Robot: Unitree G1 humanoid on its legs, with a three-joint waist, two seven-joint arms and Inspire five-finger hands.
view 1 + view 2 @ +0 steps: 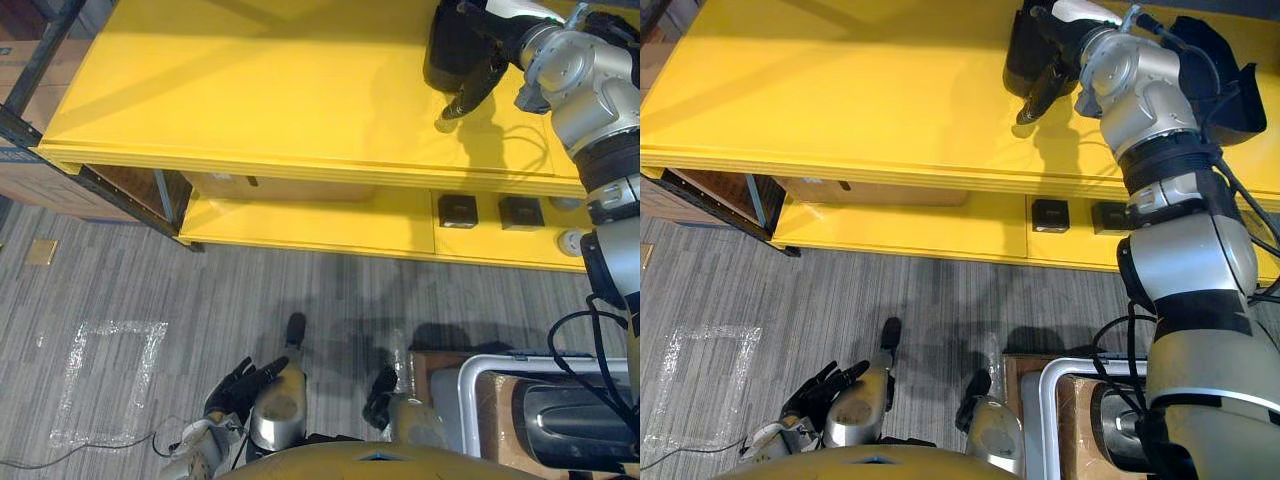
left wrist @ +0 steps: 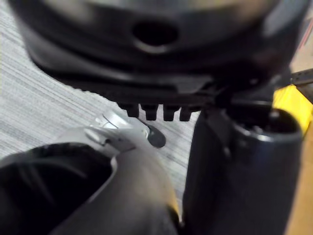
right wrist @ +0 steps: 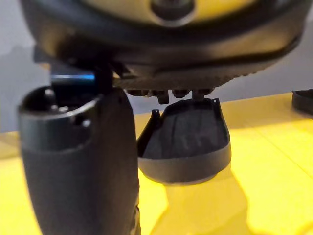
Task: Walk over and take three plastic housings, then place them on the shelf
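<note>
Spanning most of both head views was the yellow shelf, its top board under the right hand. Grey carpet floor ran under the left hand, which hung low, fingers loosely spread, nothing in it. A grey-rimmed bin sat well below the right hand, with a dark part inside.

The black plastic housing stood on the shelf top just past the right hand's fingertips. The right hand's fingers were near straight and drooping, and its thumb was off to one side of the housing. Nothing was closed round it, so no grip.

In the head views the hand covered much of the housing. The right wrist view showed it better, base on the yellow board. That wrist view also caught a second dark piece on the same board, well apart from the hand; couldn't tell what it was.

The head views added two small black blocks on the lower tier, below the right hand. The left wrist view gave the left hand's fingertips, uncurled over the carpet.
</note>
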